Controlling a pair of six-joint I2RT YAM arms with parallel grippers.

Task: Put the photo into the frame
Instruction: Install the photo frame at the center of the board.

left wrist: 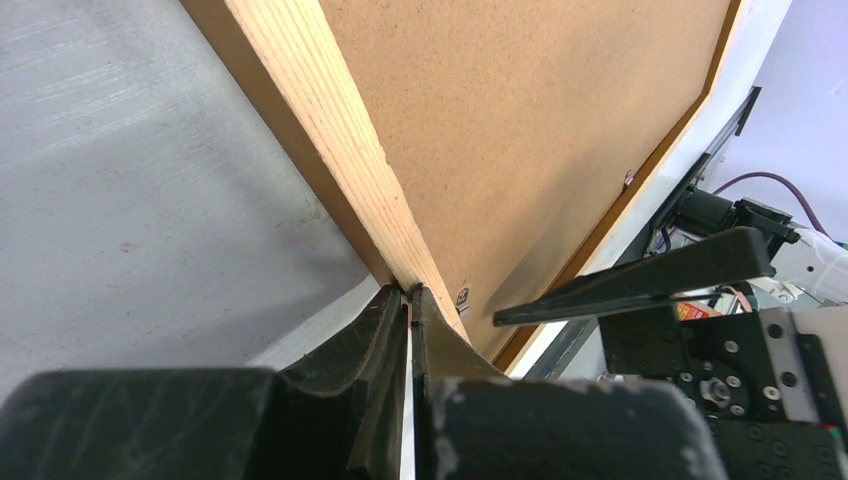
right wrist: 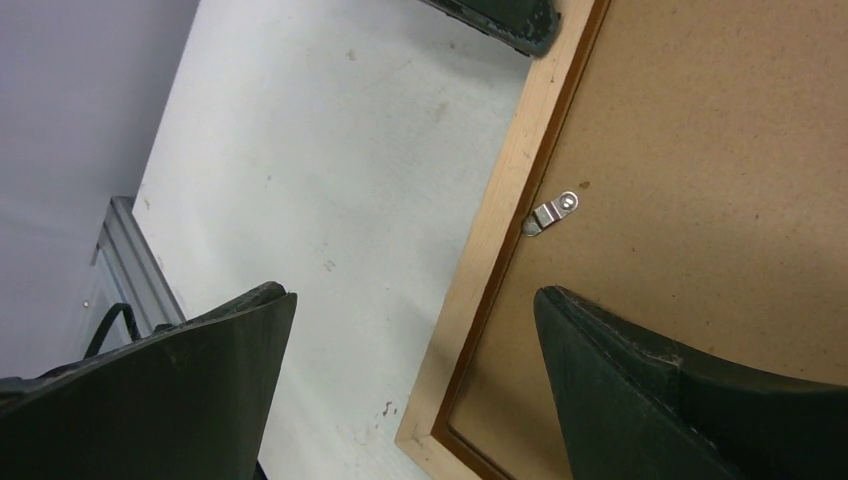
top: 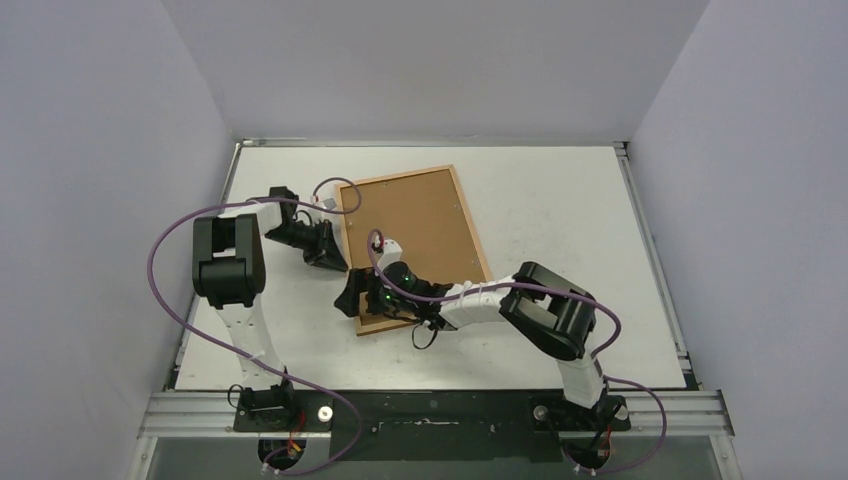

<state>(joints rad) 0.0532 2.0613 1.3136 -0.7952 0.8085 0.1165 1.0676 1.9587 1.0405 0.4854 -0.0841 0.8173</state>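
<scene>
The frame (top: pixel 471 225) lies face down on the table, its plain brown backing board (top: pixel 420 225) filling it. The photo is hidden. My left gripper (top: pixel 337 264) is shut, and in the left wrist view its tips (left wrist: pixel 410 292) press against the outer side of the frame's pale wooden rail (left wrist: pixel 340 130). My right gripper (top: pixel 352 297) is open at the frame's near left corner. It straddles the rail (right wrist: pixel 500 220), one finger (right wrist: pixel 200 370) over the table and the other (right wrist: pixel 650 390) over the backing board (right wrist: pixel 700 150). It holds nothing.
A small metal turn clip (right wrist: pixel 550 212) sits on the rail's inner edge. The white table (top: pixel 560 200) is walled on three sides. An aluminium rail (top: pixel 440 410) carries both arm bases at the near edge.
</scene>
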